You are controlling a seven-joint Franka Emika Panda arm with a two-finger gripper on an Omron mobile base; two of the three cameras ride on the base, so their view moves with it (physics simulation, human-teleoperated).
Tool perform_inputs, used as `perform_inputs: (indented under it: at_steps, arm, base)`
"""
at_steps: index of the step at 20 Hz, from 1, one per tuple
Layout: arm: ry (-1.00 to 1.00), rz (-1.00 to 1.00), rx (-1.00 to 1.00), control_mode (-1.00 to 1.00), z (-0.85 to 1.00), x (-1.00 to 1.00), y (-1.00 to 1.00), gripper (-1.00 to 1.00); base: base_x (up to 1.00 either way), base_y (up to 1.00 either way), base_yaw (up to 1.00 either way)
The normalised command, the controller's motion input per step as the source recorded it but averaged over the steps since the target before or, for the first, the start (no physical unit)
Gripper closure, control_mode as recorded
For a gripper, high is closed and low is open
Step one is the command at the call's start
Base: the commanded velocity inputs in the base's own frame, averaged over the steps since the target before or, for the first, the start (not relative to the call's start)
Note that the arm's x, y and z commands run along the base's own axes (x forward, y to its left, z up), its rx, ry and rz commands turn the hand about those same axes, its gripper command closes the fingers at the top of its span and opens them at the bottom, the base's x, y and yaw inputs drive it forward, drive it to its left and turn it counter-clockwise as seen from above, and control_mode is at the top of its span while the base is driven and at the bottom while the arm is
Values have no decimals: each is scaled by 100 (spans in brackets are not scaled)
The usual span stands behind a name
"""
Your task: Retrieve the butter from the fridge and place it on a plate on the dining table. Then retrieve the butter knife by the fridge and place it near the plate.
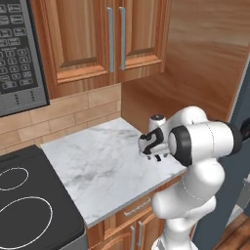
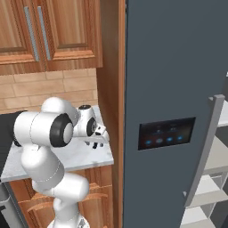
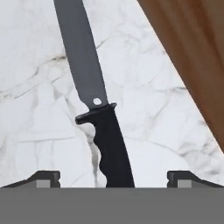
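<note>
Over the marble counter (image 1: 97, 166), close to its right end, the gripper (image 1: 155, 155) hangs pointed down with its jaws spread wide and nothing between them. That end of the counter runs up against a wooden side panel (image 1: 195, 63), and wooden wall cabinets (image 1: 97, 39) hang above, so free room lies mostly leftward across the bare marble toward the black cooktop (image 1: 29, 205). From the hand view, the butter knife (image 3: 94, 109) lies flat on the marble, its black handle reaching down between the two fingertips (image 3: 41, 178) and its grey blade running away toward the top of that picture; the wooden panel cuts across the upper right corner, near the knife but not touching it. The right base view adds the fridge (image 2: 173, 89) just beyond the panel, its dark door with the blue-lit panel (image 2: 165, 132) facing the camera, and pale shelves (image 2: 218, 169) showing at the far right.
</note>
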Motion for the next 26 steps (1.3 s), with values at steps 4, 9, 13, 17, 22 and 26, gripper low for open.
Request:
perform_inputs:
  at_steps: [4,9,13,17,22,26]
  arm:
    - [0,0,0,-100,-21,27,0,-100]
    - [0,0,0,-100,-16,14,0,-100]
    - [0,0,0,-100,-30,4,0,-100]
    - [0,0,0,-100,-38,0,0,100]
    - [0,0,0,-100,-26,0,0,100]
    - [0,0,0,-100,-5,0,18,100]
  base:
    - [0,0,0]
    - [0,0,0]
    - [0,0,0]
    - [0,0,0]
    - [0,0,0]
    - [0,0,0]
